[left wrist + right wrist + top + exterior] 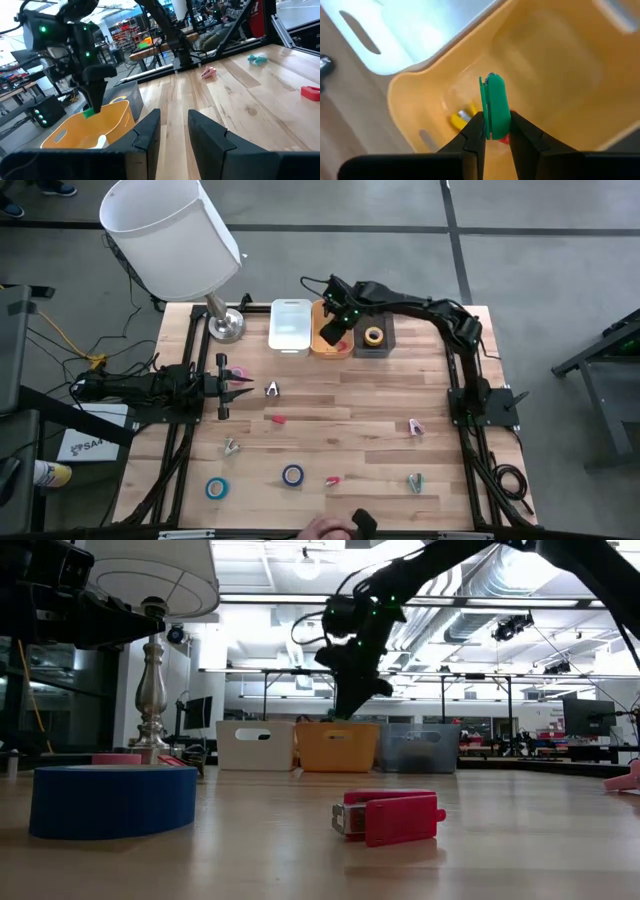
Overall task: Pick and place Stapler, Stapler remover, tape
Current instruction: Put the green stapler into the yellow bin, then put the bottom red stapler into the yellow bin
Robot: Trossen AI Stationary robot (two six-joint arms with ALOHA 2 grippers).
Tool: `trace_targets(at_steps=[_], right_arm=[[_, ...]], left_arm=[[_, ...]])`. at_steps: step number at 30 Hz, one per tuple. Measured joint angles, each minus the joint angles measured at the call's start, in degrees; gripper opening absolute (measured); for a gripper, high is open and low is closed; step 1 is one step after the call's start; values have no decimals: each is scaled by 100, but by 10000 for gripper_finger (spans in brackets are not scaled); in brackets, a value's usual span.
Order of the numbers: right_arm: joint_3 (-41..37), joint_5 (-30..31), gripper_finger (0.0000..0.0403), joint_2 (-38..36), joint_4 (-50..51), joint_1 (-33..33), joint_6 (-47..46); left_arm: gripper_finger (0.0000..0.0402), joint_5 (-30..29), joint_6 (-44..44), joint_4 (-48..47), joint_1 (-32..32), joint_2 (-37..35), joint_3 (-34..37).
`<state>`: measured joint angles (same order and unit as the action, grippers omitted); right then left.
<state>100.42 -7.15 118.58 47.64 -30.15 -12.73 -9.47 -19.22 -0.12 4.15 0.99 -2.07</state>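
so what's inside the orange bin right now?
Inside the orange plastic bin: a yellow item and something red, mostly covered by the green stapler in the right pincer.

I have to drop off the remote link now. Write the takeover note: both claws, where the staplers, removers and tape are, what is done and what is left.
Right claw: shut on a green stapler, held over the orange bin.
Left claw: parked at the table's left side, fingers slightly apart, nothing in it.
Done: small items, one yellow, one red, lie in the orange bin; a yellow tape roll is in the grey bin. The white bin looks empty.
Left: release the green stapler. Still on the table: two blue tape rolls, a red stapler, and other small pieces.
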Motion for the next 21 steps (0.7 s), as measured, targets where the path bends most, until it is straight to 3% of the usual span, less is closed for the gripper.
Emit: trace_targets(at_steps=[7,21], right_arm=[[0,-651,64,155,96,-63,-407],[0,-495,170,129,76,-63,-681]], left_arm=[[96,0,0,0,-1,-1,0],[96,0,0,-1,-1,0,0]])
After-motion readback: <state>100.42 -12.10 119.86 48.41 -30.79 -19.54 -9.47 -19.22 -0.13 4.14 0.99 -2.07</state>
